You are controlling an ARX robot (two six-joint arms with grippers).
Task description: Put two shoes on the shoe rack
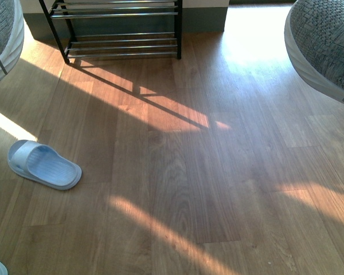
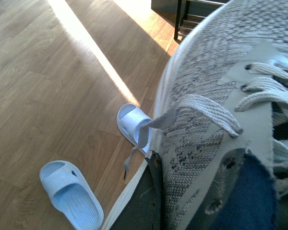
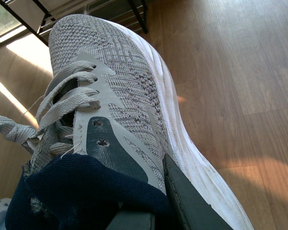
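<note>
Left gripper pinching left sneaker by collar wall, right gripper same on right sneaker. Both up in air, well short of shoe rack. Knit probably light, floppy, so toe might sag. Loose lace could snag rods. Pale blue slide on floor off left, not blocking.

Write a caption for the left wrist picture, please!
Grey sneaker up close, two blue slides on the sunlit wood floor, rack beyond.
</note>
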